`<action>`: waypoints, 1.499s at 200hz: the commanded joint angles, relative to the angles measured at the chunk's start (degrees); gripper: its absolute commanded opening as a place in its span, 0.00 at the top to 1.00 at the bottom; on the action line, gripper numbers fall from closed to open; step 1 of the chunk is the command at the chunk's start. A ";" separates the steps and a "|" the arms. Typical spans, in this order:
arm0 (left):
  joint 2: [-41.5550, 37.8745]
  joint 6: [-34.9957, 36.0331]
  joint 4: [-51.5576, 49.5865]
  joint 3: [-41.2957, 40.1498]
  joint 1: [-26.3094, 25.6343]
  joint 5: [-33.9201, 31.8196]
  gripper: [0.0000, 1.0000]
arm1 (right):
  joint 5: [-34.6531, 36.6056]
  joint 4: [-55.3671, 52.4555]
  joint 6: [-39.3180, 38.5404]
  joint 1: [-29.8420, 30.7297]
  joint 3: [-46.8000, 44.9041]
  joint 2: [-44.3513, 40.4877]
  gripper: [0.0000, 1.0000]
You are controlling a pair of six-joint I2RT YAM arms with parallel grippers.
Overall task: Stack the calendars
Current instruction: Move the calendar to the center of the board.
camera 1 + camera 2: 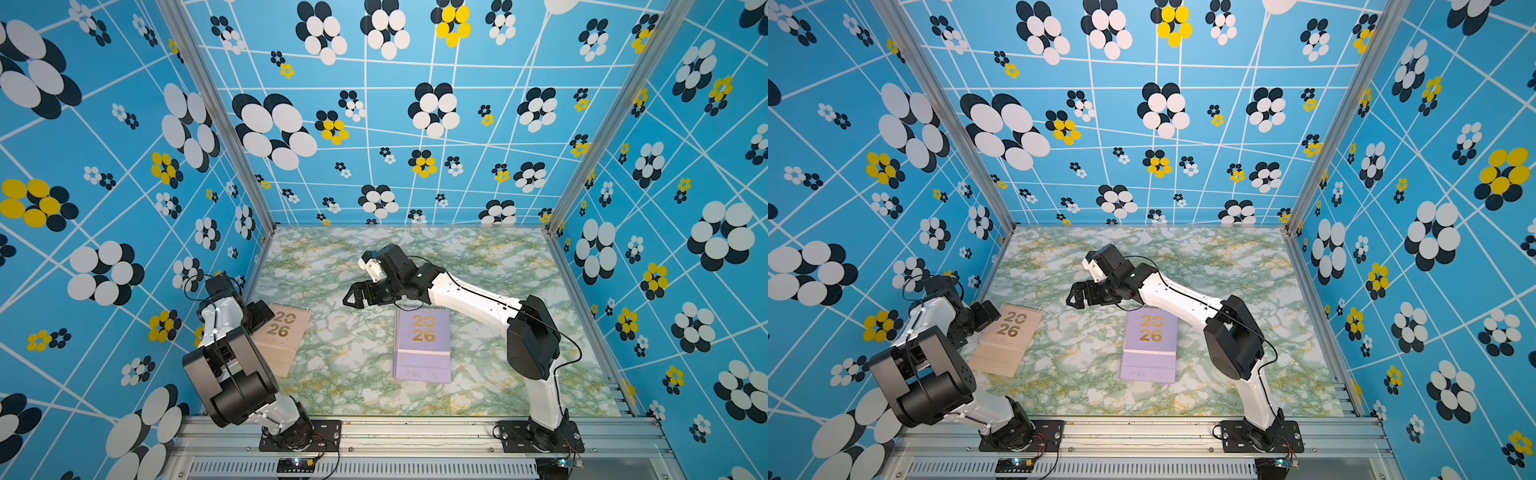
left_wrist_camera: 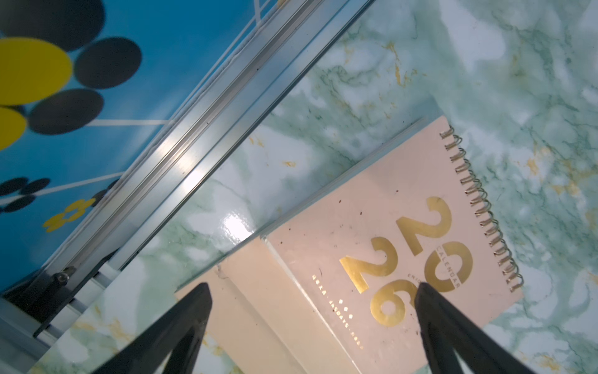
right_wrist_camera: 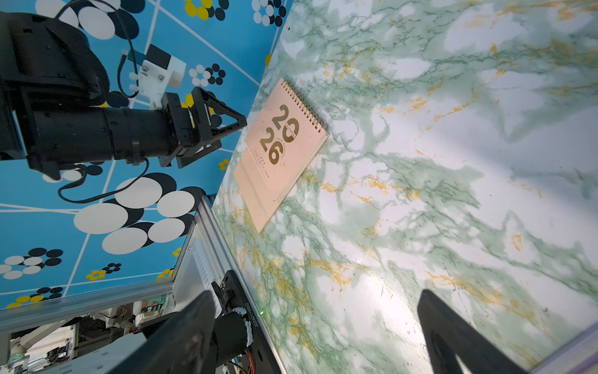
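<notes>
A peach-pink calendar (image 1: pixel 282 338) (image 1: pixel 1009 340) with gold "20 26" lies flat at the table's left side, close to the left wall. A lavender calendar (image 1: pixel 422 347) (image 1: pixel 1148 347) lies flat near the middle front. My left gripper (image 2: pixel 312 288) hovers open just over the peach-pink calendar (image 2: pixel 356 233), one finger on each side of the cover. In both top views the left arm partly hides it. My right gripper (image 1: pixel 351 297) (image 1: pixel 1073 296) (image 3: pixel 317 295) stands open above bare table, just beyond the lavender calendar's spiral edge, pointing left. The right wrist view shows the peach-pink calendar (image 3: pixel 281 145) and the left gripper (image 3: pixel 231 136) beside it.
The green marble tabletop (image 1: pixel 478 266) is closed in by blue flower-patterned walls on three sides. An aluminium rail (image 2: pixel 194 145) runs along the left wall next to the peach-pink calendar. Both arm bases are bolted to the front rail (image 1: pixel 415 432).
</notes>
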 commanded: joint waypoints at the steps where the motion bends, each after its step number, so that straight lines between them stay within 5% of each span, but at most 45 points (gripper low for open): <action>1: 2.10 4.89 2.67 -0.14 -1.95 -0.75 0.00 | -1.17 1.25 0.34 0.22 -0.15 -0.50 0.01; 81: 6.48 7.23 3.66 0.89 -3.82 -7.16 0.01 | -0.89 1.72 0.18 0.10 -2.33 -1.61 0.01; 300: 16.97 3.83 1.28 3.67 -9.36 0.07 0.01 | 0.88 2.85 -0.28 -1.38 -5.52 -4.57 0.01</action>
